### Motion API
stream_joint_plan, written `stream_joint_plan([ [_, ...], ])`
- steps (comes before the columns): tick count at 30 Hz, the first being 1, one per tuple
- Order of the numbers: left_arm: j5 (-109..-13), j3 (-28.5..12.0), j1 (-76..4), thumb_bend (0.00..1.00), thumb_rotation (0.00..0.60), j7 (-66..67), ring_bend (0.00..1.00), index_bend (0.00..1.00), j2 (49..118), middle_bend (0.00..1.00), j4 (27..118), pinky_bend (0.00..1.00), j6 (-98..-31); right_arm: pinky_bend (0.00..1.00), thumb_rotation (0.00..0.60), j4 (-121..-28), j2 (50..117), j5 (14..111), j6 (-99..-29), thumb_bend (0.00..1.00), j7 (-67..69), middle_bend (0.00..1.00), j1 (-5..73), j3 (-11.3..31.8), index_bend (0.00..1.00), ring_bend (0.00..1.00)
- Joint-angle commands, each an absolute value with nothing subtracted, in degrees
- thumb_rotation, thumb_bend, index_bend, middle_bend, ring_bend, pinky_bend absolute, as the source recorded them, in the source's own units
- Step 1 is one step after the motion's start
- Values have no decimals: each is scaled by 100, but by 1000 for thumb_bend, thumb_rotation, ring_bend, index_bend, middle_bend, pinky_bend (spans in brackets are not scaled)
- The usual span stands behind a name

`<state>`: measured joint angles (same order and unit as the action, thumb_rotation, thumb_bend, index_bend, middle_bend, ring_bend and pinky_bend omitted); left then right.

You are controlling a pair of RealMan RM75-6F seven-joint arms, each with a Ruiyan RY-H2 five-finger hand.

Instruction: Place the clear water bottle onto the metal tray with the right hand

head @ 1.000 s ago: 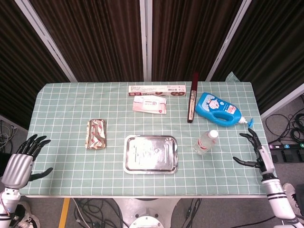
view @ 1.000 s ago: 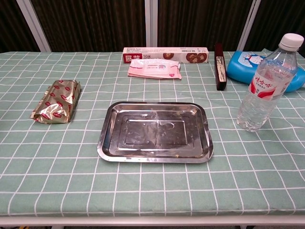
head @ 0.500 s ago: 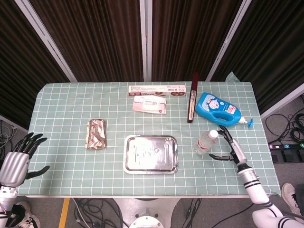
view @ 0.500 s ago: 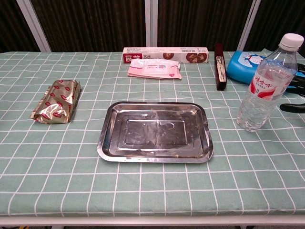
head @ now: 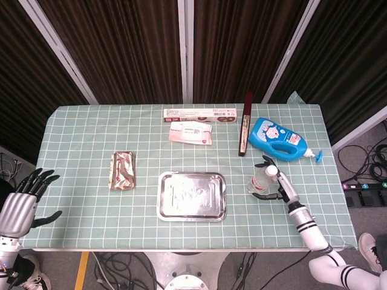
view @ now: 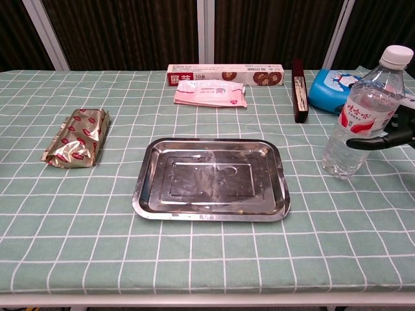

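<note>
The clear water bottle point(head: 260, 181) point(view: 358, 123) with a red and white label stands upright on the green checked cloth, right of the empty metal tray point(head: 192, 195) point(view: 211, 178). My right hand point(head: 279, 186) point(view: 389, 136) reaches in from the right and curves around the bottle. Its thumb lies across the bottle's front and its fingers pass behind the body; a firm grip does not show. The bottle stands on the cloth. My left hand point(head: 21, 202) hangs off the table's front left corner with its fingers spread, holding nothing.
A blue detergent bottle point(head: 279, 140) point(view: 337, 91) lies just behind the water bottle. A dark narrow box point(head: 244, 130), a long biscuit box point(head: 199, 113) and a pink wipes pack point(head: 191, 133) sit at the back. A gold snack pack point(head: 123, 170) lies left of the tray.
My right hand has moved in from the table's right edge to the water bottle and curved around it. The bottle and the left hand have stayed in place.
</note>
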<state>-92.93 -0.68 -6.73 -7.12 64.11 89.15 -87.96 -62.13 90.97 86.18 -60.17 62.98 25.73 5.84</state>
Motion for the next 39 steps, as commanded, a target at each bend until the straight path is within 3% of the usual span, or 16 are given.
stream_joint_plan([
  [1,-9284,-71,-670,138,600,-701,98,242,6390,229,8937,186,-8800,77,600,-6158,9169,8629,-5974,0,6296,210,2639,577,29,15],
  [4,-9290,-59,-672,138,600,-679,98,242,6378,229,8954,186,-8788,85,600,-6085,9243,8609,-5897,0,6291,218,2715,576,45,22],
  [7,-9287,-46,-667,137,600,-667,98,242,6377,229,8961,186,-8778,130,600,-6012,9327,8532,-5861,20,6219,259,2765,622,124,70],
  [14,-9290,-51,-669,138,600,-675,98,242,6371,229,8974,186,-8790,356,600,-6036,9416,8331,-5888,171,5947,484,2759,716,544,297],
  [18,-9306,-39,-665,138,600,-658,98,242,6365,229,8992,186,-8796,407,600,-6111,9384,8265,-5844,252,5877,544,2767,735,647,337],
  [25,-9286,-55,-672,138,600,-636,98,242,6344,229,9032,186,-8791,410,600,-6522,9195,8312,-6004,279,5749,557,2816,837,671,337],
  [39,-9278,-82,-683,137,600,-650,98,242,6354,229,9097,186,-8810,410,600,-8423,8590,8033,-6104,245,4342,556,3390,1681,676,337],
])
